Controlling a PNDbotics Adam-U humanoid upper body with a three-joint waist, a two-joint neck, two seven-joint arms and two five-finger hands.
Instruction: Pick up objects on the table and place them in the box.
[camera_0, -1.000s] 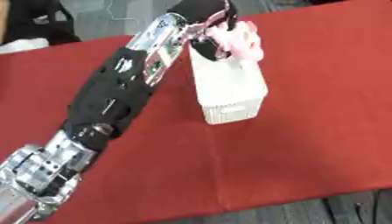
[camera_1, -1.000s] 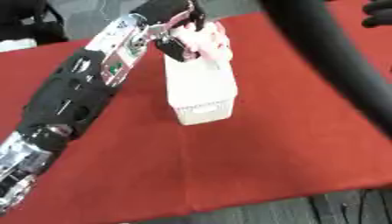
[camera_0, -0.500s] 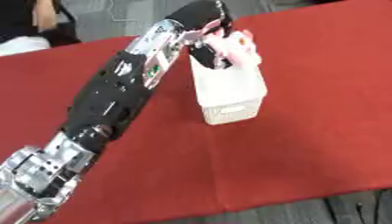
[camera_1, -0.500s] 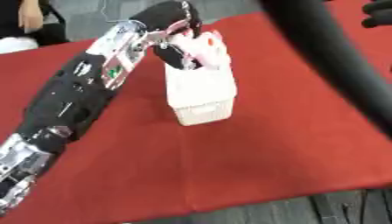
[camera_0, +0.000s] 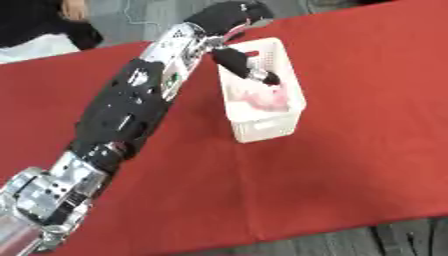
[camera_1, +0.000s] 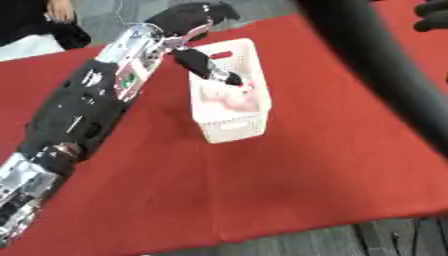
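Soft object (camera_0: 265, 98) in box (camera_0: 282, 126), left hand (camera_0: 229, 17) above.

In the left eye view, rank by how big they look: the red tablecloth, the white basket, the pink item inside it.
1. Red tablecloth, by far the largest.
2. White basket.
3. Pink item, smallest; it lies inside the basket, partly hidden by the left hand, so its full extent is unclear.

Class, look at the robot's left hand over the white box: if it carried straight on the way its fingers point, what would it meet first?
Most likely nothing in the box: it would pass over the pink object lying there. The left hand points roughly level across the box, fingertip seemingly above the pink object, though depth is unclear.
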